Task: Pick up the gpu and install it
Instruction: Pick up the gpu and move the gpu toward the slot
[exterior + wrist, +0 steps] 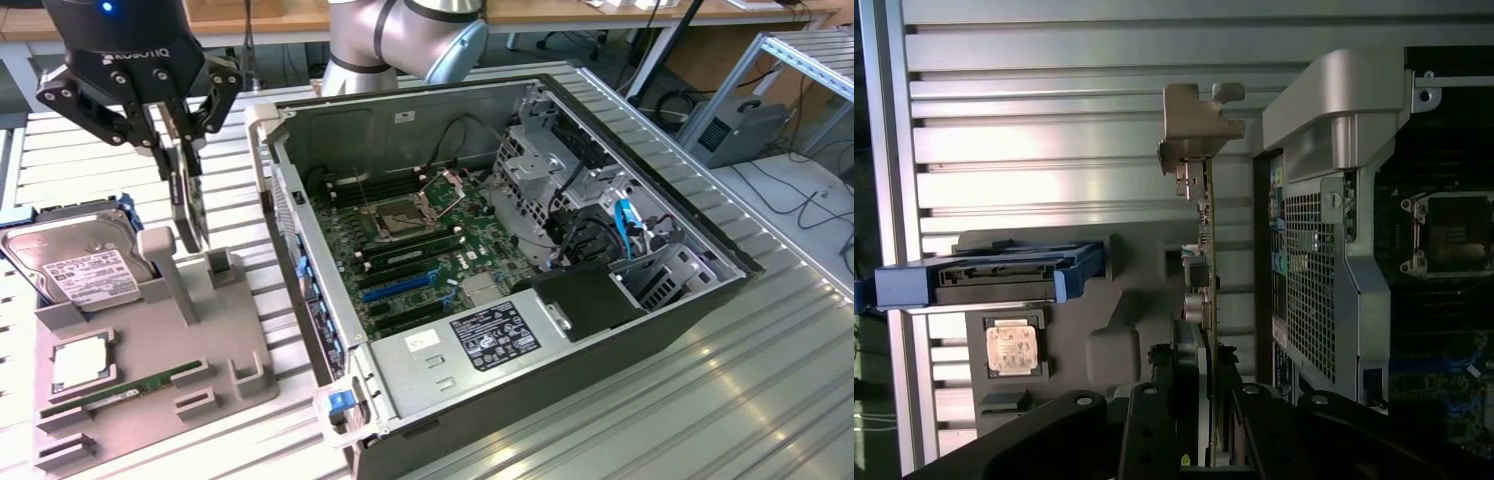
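tray: grey parts tray [227, 340] on the bench [747, 400], carrying a memory stick [120, 395], a processor chip [80, 365] and a hard drive [80, 265].
hand: the hand [178, 150] is clenched on the upper edge of the gpu [191, 215].
gpu: hangs upright and edge-on over the tray, metal bracket [1194, 125] at its far end, at the exterior view's left of the case.
case: open computer case [400, 125], motherboard [414, 260] bare, blue slots [400, 285] unfilled.
risk: held by a thin edge, the card may tilt; its bracket could snag the case wall, or a skewed approach could jam it in a slot.
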Controlling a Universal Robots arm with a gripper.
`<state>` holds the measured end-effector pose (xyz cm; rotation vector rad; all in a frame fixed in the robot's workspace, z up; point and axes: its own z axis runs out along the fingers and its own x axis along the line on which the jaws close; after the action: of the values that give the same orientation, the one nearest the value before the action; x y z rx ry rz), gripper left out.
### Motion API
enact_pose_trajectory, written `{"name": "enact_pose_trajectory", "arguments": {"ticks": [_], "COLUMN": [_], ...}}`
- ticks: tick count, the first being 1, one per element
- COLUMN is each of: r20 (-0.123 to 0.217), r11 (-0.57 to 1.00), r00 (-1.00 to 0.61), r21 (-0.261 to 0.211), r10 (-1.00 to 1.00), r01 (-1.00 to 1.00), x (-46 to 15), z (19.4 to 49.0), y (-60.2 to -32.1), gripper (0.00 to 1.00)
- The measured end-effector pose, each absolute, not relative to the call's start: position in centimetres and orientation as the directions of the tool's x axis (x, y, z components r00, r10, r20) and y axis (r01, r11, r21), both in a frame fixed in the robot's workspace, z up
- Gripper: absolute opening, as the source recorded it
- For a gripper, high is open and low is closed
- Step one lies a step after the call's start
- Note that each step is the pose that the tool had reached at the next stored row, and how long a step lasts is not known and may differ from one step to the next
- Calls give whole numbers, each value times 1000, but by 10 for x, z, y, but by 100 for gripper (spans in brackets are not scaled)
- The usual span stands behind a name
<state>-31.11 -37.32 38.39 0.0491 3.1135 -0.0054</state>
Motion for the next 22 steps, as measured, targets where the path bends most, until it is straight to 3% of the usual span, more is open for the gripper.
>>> {"name": "enact_pose_trajectory", "arguments": {"ticks": [22], "r20": [-28], "r11": [999], "r00": [-999], "r21": [-3], "r10": [31], "r01": [32], "x": [-311], "z": [400], "y": [-384], "gripper": [27]}}
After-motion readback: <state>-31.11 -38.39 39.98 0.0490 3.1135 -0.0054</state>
